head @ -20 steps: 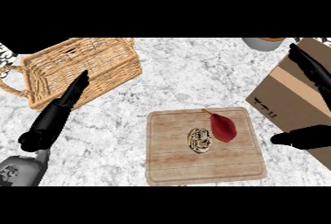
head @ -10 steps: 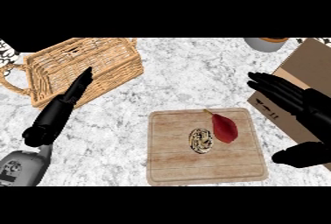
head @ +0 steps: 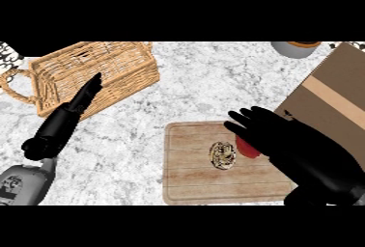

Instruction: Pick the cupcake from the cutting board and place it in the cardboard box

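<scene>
**Right hand over the board, cupcake not yet held**

- Cupcake (head: pixel 223 156): sits near the middle of the cutting board (head: pixel 191 178), lower centre of the frame. It is uncovered and nothing touches it.
- Right hand (head: pixel 306 154): hangs over the board's right side. Its fingers (head: pixel 249 120) are straight, spread wide and holding nothing. They point to the upper left, ending just up and right of the cupcake.
- Red item (head: pixel 246 148): lies just beside the cupcake and is half hidden under the hand.
- Left hand (head: pixel 68 118): rests at the left of the frame, fingers straight and empty, in front of a wicker basket (head: pixel 107 67).

Risks, as you might judge them:
- The red item lies between palm and cupcake, so a close from here could catch it instead.
- It could also nudge the cupcake left across the board.
- You cannot tell the hand's height above the board, so a blind descent may crush the top.

Surface and room:
- The table (head: pixel 214 87) is grey-white marble, bare to the left of and above the board.
- The cardboard box (head: pixel 335 96) is near, at the right edge. Its top looks closed.
- A cup (head: pixel 296 48) stands at the upper right.
</scene>
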